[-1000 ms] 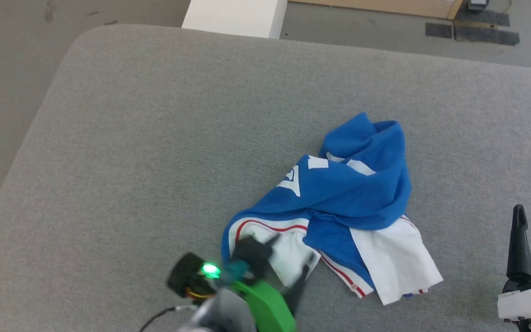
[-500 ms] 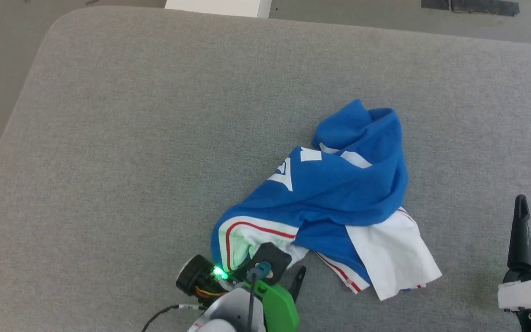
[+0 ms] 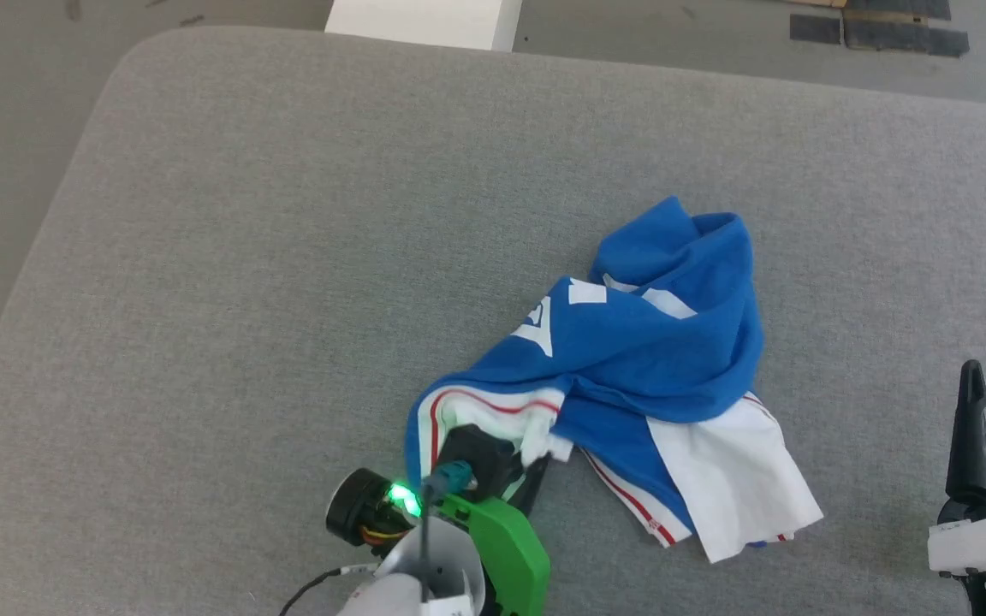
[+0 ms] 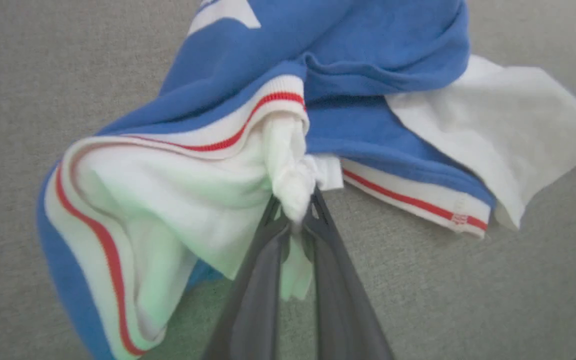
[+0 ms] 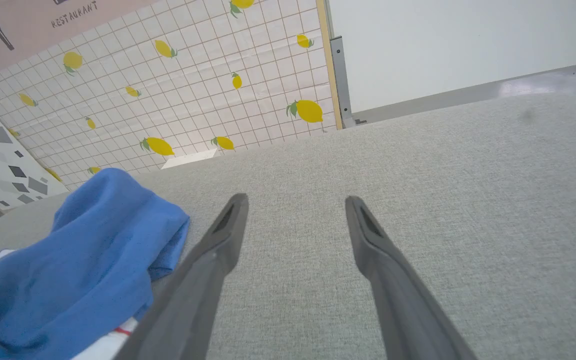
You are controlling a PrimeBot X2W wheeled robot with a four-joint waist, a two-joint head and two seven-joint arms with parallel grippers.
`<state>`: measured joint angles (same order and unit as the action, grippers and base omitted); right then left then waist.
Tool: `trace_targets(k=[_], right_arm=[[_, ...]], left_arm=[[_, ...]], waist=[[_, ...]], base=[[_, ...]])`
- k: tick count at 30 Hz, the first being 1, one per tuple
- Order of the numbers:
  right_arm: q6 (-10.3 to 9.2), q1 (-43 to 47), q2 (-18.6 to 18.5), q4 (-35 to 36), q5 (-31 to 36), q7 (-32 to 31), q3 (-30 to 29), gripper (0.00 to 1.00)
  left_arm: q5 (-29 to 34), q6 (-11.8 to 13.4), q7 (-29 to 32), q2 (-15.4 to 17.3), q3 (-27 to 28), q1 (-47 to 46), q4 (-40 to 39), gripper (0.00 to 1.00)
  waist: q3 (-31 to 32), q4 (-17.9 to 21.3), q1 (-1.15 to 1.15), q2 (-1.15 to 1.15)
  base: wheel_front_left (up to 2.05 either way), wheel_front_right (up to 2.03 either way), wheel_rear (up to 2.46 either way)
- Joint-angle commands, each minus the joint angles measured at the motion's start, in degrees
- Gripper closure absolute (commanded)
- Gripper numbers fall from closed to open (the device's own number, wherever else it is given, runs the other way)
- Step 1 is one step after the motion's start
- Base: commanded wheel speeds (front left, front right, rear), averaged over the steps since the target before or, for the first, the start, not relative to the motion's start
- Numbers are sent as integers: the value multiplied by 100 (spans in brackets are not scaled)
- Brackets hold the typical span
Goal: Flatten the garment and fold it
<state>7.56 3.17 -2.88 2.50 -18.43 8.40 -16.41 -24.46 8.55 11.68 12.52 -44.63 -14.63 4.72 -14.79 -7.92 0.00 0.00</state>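
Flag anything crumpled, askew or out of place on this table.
The garment lies bunched in a heap, blue body folded over its lettering, not flat. The left end effector pinches a wad of its white fabric.

Soft, matt knit garment (image 3: 656,351) — on a coarse-woven, matt grey cloth table (image 3: 288,257).

Bright, even light; soft shadows — wide-angle wrist distortion
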Motion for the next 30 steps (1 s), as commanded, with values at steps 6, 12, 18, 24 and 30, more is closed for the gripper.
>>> trace_targets(k=[6,12,18,24,30], right_arm=[[-8,72,1,-53,-21,5,-47,0],[-8,145,1,-155,-117,55,12,0],[-8,189,1,-234,-176,123,56,0],[-8,223,1,-230,-162,101,42,0],[-8,226,1,-244,-138,73,41,0]], left_arm=[[-792,-147,-235,-37,570,203,-1205,100],[-1623,-31,-311,20,1358,455,-2139,100],[-2621,129,-656,122,2630,911,-1724,100],[-2746,291,-978,300,3234,1153,-490,100],[-2701,385,-1159,208,3259,1216,372,0]], waist=[[298,-125,0,0],[504,-175,0,0],[530,-174,0,0],[501,-109,0,0],[534,-71,0,0]], base=[[0,0,0],[0,0,0],[0,0,0],[0,0,0],[0,0,0]])
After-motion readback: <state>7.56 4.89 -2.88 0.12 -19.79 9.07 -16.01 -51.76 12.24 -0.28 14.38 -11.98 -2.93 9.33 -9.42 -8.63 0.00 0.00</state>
